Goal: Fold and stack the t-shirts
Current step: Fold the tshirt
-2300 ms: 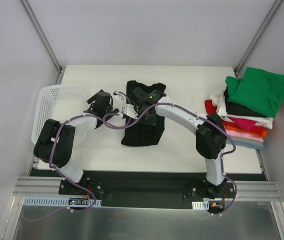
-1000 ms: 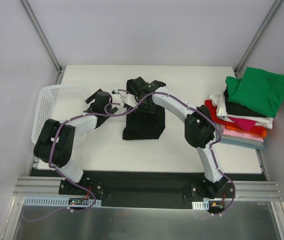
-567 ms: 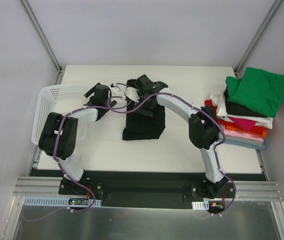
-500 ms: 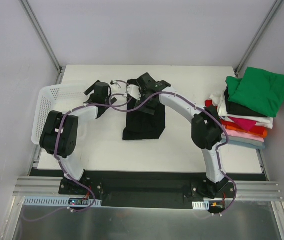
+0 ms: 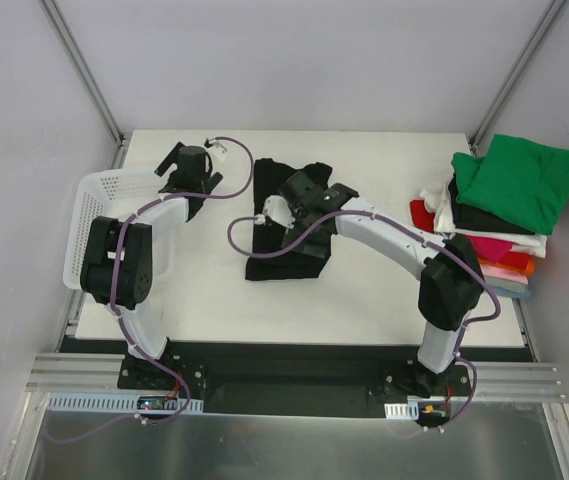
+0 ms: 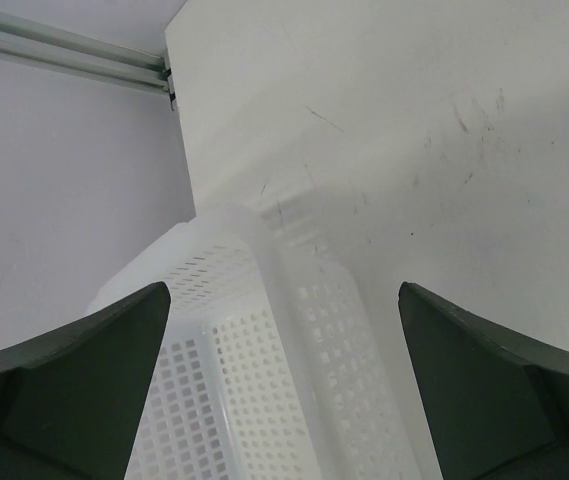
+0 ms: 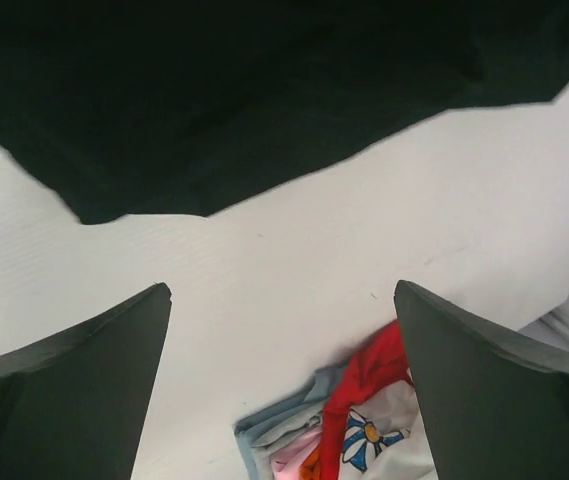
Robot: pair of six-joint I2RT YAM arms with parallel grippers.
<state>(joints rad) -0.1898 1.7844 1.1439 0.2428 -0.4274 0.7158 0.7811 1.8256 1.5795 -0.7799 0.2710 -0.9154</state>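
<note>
A black t-shirt (image 5: 286,245) lies folded at the middle of the table, and its edge fills the top of the right wrist view (image 7: 224,90). My right gripper (image 5: 299,197) hovers over the shirt's middle, open, with nothing between its fingers (image 7: 64,390). My left gripper (image 5: 190,165) is at the far left of the table by the basket's far corner, also open and empty (image 6: 284,400). The other t-shirts sit in a stack (image 5: 489,235) at the right edge, with a green one (image 5: 519,180) on top. The stack's red and floral edges show low in the right wrist view (image 7: 364,430).
A white mesh basket (image 5: 99,215) stands at the table's left edge and fills the lower left wrist view (image 6: 264,370). The stack overhangs the table's right edge. Metal frame posts rise at both back corners.
My right gripper has opened, let go of the black t-shirt and drawn slightly right and farther away. My left arm has swung away to the far left corner. The shirt's far part lies about as wide as before.
</note>
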